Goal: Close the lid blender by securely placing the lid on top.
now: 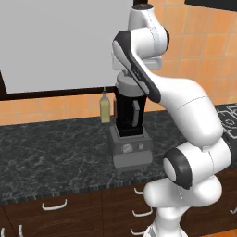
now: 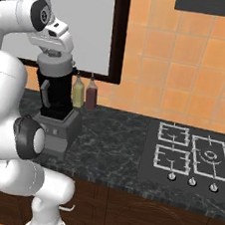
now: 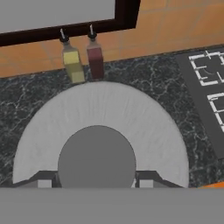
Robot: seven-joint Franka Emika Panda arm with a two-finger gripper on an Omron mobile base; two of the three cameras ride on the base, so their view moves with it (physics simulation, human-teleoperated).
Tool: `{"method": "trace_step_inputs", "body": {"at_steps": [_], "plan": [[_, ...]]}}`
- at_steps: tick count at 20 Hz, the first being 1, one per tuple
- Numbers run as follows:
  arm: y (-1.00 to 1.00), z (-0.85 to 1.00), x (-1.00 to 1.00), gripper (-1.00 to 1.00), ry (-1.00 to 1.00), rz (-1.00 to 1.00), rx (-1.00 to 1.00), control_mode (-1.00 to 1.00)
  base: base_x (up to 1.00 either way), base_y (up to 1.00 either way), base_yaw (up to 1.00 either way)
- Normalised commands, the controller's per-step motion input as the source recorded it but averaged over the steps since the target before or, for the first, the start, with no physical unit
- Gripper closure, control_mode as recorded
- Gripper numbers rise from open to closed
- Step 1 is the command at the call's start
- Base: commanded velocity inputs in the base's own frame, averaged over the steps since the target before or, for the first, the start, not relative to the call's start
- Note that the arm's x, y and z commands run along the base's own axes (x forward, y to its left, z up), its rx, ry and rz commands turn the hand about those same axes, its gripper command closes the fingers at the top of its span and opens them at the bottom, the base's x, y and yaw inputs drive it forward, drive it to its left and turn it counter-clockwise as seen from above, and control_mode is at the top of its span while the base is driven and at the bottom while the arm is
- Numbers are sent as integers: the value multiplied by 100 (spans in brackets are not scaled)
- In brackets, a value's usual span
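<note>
Orange tiles and a dark-framed window back the black marbled bench (image 1: 51, 152), with a hob (image 2: 194, 158) off to the right. Just behind the blender (image 1: 131, 134) stand a yellowish bottle (image 3: 72, 61) and a reddish bottle (image 3: 95, 57), clear of it. On the black jar sits the lid (image 3: 131, 122), a pale grey disc with a darker round knob. The fingers (image 3: 96, 183) flank that knob, closed on it.
</note>
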Motion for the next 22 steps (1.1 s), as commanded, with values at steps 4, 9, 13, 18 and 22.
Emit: {"method": "trace_step_inputs", "body": {"at_steps": [4,9,13,18,22], "plan": [[7,-5,1,100,0,2,0,-100,0,0,0],[15,-16,5,100,0,6,0,-100,0,0,0],[6,-32,1,100,0,9,0,-100,0,0,0],[-8,-19,-1,100,1,16,8,-100,0,0,0],[-8,-4,-15,100,0,22,16,-100,0,0,0]]}}
